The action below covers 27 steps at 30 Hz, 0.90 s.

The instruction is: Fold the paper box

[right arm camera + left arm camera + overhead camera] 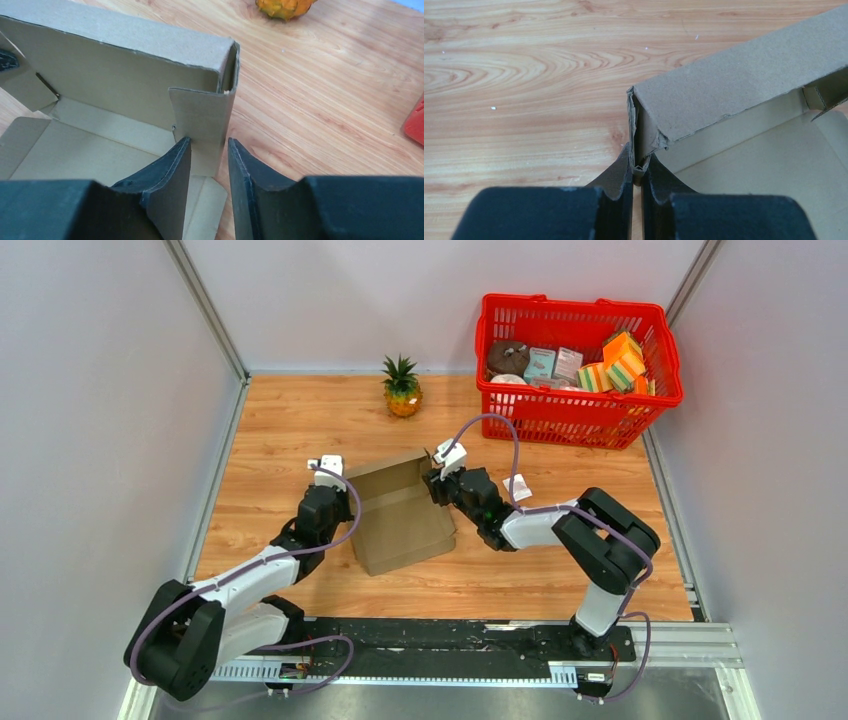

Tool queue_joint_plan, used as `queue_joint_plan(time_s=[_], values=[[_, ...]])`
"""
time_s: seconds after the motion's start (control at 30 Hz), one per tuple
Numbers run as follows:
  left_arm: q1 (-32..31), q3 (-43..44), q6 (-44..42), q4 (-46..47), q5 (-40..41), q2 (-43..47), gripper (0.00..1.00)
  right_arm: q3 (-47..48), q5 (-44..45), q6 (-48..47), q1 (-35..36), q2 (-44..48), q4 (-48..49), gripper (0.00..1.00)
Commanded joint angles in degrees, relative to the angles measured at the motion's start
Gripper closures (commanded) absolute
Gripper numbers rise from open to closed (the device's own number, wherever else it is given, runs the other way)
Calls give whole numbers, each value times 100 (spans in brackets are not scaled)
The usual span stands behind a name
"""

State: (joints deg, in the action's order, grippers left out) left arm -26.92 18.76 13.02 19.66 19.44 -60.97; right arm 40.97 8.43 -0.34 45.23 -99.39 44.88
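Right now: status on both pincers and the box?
Left pincer shut on paper box, left corner. Right pincer open, jaws astride right corner flap. Back wall raised, base flat. White tag lies right of box, not touching.

The right wrist view's top edge cuts off the pineapple [285, 6], its right edge the red basket [417, 125]. The paper box [744, 75] runs past the left wrist view's right edge.
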Motion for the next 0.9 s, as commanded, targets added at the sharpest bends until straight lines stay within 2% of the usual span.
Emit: queue_joint_plan(time_s=[0.0, 0.2, 0.27, 0.33, 0.5, 0.63, 0.7, 0.87], values=[[-33, -136, 193, 486, -72, -73, 100, 280, -464, -142, -94, -159, 337, 63], [-33, -145, 157, 504, -133, -47, 100, 674, -755, -80, -173, -335, -23, 63], [-33, -145, 166, 504, -160, -47, 100, 833, -1211, -72, -199, -431, -251, 57], [-33, -136, 175, 486, -169, -47, 100, 1079, -1387, -72, -208, -510, -523, 55], [-33, -92, 166, 451, -221, -64, 100, 1273, -1212, -80, -217, -660, -586, 66], [-33, -92, 166, 451, -222, -90, 100, 1387, -1106, -98, -217, -739, -691, 83], [-33, -92, 184, 451, -230, -108, 100, 1545, -1106, -28, -217, -827, -814, 88], [-33, -92, 219, 469, -213, -117, 100, 1712, -1159, 227, -217, -915, -955, 88]])
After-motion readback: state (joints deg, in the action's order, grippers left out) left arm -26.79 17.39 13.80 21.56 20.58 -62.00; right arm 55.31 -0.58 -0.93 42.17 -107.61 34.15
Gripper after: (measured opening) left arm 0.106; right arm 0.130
